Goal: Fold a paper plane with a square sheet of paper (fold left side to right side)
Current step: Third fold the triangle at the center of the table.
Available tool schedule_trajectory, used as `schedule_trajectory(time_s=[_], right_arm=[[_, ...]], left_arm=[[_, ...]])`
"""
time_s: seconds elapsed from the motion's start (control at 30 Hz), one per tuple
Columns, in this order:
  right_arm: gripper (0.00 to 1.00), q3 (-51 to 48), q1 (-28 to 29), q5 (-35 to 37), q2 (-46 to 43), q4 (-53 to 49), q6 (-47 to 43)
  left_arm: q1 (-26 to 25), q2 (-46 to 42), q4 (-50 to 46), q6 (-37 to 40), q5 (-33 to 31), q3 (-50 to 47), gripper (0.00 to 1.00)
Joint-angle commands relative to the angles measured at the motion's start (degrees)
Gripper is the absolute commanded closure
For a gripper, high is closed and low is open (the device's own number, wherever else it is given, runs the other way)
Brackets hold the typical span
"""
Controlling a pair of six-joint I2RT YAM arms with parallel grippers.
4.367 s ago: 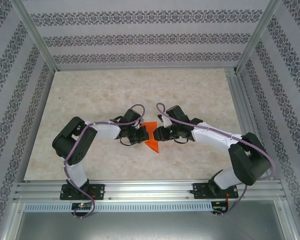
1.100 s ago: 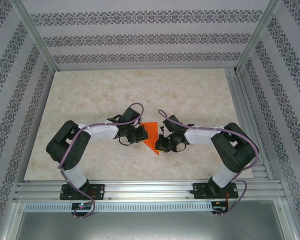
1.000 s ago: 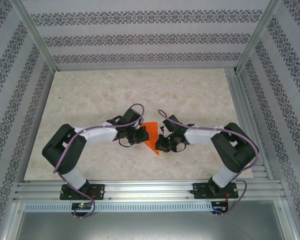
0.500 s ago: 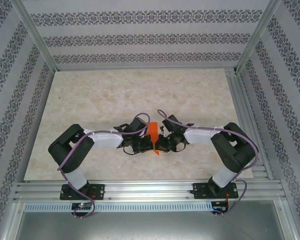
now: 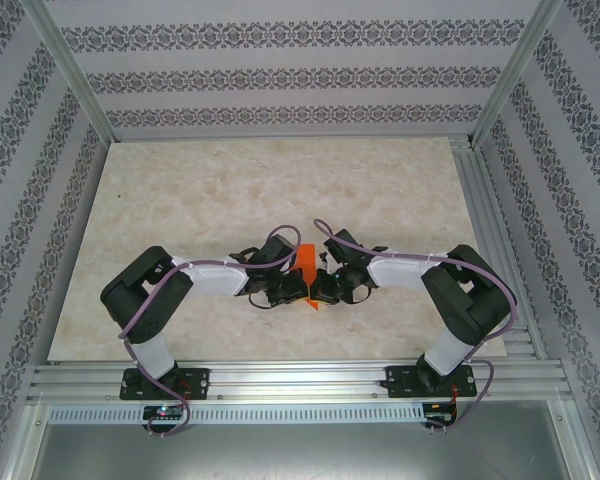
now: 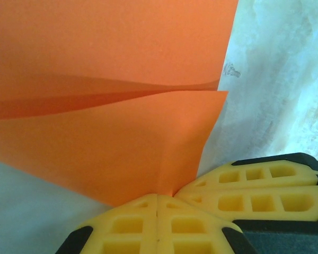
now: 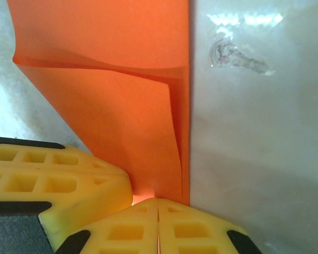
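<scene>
Just near of the middle of the table (image 5: 180, 200), the left gripper (image 6: 158, 196) and right gripper (image 7: 158, 201) sit tip to tip, both clamped shut on the paper (image 5: 305, 266), pinching its folded near tip down at the table, looks like so the fold gets creased.

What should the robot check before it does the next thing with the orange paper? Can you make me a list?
1. Left gripper pinching the orange paper: ok, shut on a corner.
2. Right gripper pinching it too: ok, shut on the paper's near end.
3. Paper layers lying flat together: not ok, a gap bulges between them.
4. Crease pressed sharp: cannot tell.
5. Room between the two grippers: hardly any, they sit tight side by side.
</scene>
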Motion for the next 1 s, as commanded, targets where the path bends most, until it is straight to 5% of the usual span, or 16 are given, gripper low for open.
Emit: schedule_trajectory(time_s=[0.0,0.23,0.63,0.97], right_arm=[[0.93,-1.3,0.9,6.6,3.3,-6.3,-1.1],[0.92,-1.0,1.0,8.0,3.7,-8.0,-1.9],[0.93,-0.8,1.1,8.4,3.6,-9.1,-2.2],[0.92,-0.4,1.3,8.3,3.9,-8.9,-2.1]], left_arm=[[-0.4,1.3,-1.7,1.0,-2.9,0.5,0.98],[1.3,0.9,-5.1,3.9,-8.1,0.2,0.99],[12.2,-3.1,-7.2,9.9,-10.7,-1.0,0.96],[9.7,-10.8,-7.2,11.5,-9.2,-3.0,0.93]])
